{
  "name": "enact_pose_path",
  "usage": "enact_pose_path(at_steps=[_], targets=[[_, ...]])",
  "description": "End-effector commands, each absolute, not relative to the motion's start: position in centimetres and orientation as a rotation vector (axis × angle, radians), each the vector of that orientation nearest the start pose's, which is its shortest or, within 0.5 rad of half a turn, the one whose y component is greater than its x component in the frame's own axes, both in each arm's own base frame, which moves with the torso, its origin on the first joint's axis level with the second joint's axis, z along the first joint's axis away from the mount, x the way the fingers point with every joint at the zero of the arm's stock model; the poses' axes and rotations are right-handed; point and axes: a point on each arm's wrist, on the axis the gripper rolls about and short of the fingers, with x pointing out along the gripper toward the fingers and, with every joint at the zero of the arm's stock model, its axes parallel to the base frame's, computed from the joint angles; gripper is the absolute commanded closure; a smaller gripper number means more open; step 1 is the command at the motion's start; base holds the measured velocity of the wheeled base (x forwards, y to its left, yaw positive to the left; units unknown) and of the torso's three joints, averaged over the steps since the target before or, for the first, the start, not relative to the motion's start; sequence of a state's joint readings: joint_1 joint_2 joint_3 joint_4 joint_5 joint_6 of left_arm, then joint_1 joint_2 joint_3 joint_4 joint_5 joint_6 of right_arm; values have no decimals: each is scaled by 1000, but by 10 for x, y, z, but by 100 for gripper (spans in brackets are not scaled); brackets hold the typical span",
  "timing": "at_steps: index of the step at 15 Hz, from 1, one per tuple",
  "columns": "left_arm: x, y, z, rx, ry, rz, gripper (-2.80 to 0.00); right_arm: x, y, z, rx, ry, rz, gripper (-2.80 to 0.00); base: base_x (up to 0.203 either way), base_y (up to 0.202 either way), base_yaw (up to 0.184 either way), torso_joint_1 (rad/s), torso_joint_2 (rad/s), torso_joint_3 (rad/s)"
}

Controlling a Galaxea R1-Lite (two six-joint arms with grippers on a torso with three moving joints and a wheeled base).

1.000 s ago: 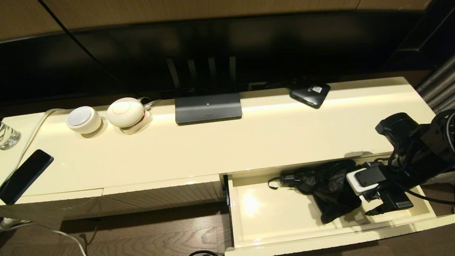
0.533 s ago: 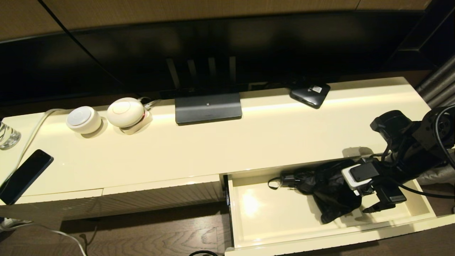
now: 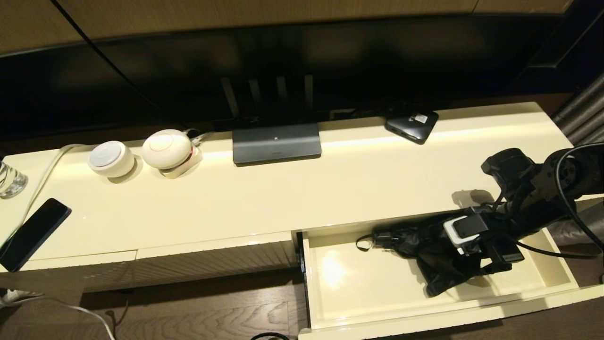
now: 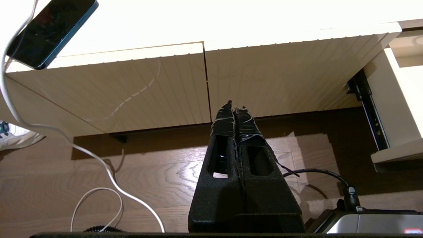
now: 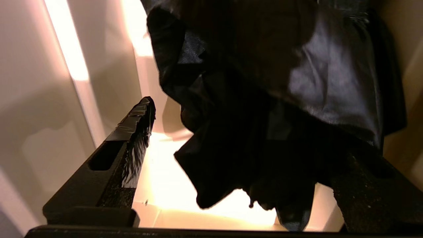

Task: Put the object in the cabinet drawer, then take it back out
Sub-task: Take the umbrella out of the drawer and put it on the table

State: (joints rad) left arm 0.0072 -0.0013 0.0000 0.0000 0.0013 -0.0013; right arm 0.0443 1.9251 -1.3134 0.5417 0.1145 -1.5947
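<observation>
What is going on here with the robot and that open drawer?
The right gripper is down in the open cabinet drawer, fingers spread wide around the rumpled black umbrella, which lies on the drawer floor. No grip is visible. The left gripper hangs shut and idle below the closed cabinet fronts.

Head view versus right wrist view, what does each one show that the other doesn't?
Only the head view shows the cabinet top with the phone, two white round devices and the small black box. Only the right wrist view shows the right gripper open, its fingers straddling loose fabric. Both show the black umbrella lying in the open drawer.
</observation>
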Motion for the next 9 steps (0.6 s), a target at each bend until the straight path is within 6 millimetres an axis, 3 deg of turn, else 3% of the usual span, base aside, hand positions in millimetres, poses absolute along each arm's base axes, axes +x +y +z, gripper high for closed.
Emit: enact_pose_path(at_steps=[1,9], targets=[[-23,0,75,-2,3,9,0,338,18,139,-1357,786,1031,-280,0,0,0,0,0,0],[-23,0,75,-2,2,9,0,344,24,124,-1352,796,1062,-280,0,0,0,0,0,0]])
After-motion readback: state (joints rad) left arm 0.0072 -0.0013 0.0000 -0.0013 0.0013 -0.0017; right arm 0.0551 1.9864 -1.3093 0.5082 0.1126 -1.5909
